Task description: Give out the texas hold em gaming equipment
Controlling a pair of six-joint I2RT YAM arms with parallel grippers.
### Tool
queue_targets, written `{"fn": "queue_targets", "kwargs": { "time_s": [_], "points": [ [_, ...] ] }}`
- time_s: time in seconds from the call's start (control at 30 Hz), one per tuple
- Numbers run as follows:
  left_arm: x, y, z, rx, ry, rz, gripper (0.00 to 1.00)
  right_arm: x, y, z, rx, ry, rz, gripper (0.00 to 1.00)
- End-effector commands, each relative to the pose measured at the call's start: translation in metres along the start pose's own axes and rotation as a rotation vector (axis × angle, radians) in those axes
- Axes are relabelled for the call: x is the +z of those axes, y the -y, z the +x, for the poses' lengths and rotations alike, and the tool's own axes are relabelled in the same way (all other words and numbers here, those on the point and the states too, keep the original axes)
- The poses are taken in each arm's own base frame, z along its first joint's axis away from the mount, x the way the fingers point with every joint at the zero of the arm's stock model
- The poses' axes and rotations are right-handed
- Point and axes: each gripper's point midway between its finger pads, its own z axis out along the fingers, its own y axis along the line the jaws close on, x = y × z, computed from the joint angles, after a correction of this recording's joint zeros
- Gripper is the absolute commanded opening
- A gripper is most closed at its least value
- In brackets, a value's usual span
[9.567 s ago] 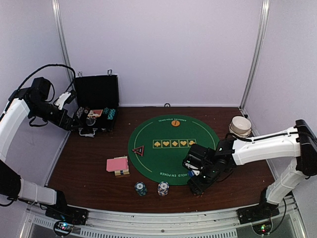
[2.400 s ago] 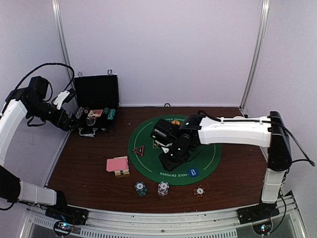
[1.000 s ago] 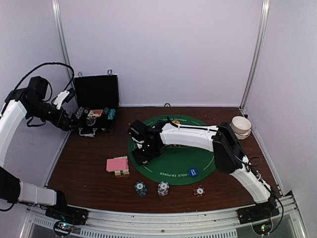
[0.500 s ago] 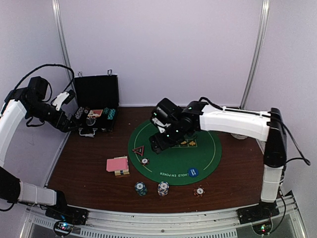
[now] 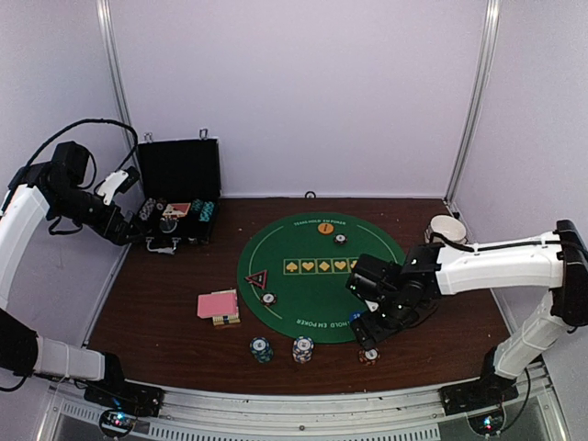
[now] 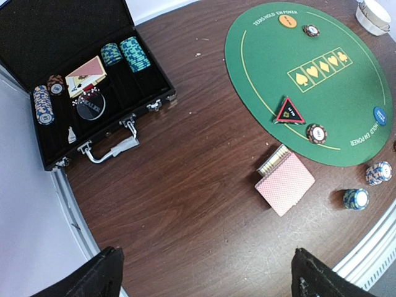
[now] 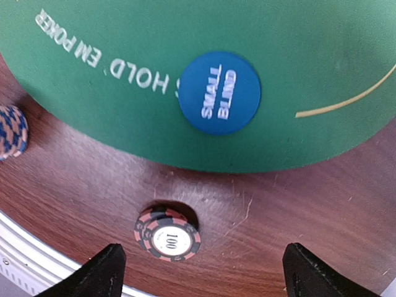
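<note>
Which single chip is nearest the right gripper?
The red 100 chip on the bare table beside the blue Small Blind disc; the other single chips lie on the green mat.

1 orange disc (image 6: 287, 20), 1 blue disc (image 7: 219, 93), 1 triangle marker (image 6: 289, 111), 1 case (image 6: 55, 31)

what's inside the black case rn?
Black case: two teal chip stacks, a blue-white stack, a card deck, a dealer button. Anything under the deck is covered.
</note>
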Motion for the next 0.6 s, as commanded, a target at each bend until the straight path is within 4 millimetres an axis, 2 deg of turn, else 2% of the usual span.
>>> {"fn": "queue_targets", "kwargs": {
  "time_s": [0.0, 0.27, 0.57],
  "points": [
    [-0.003, 0.002, -0.008, 0.013, 0.034, 0.016, 0.97, 0.007, -0.003, 0.013, 0.044, -0.009, -0.018, 0.92],
    [-0.005, 0.003, -0.009, 0.015, 0.035, 0.023, 0.98, 0.034, -0.025, 0.023, 0.015, -0.055, -0.078, 0.88],
    [-0.005, 0.004, -0.011, 0.015, 0.036, 0.029, 0.98, 0.050, -0.028, 0.033, 0.007, -0.098, -0.070, 0.71]
  ]
}}
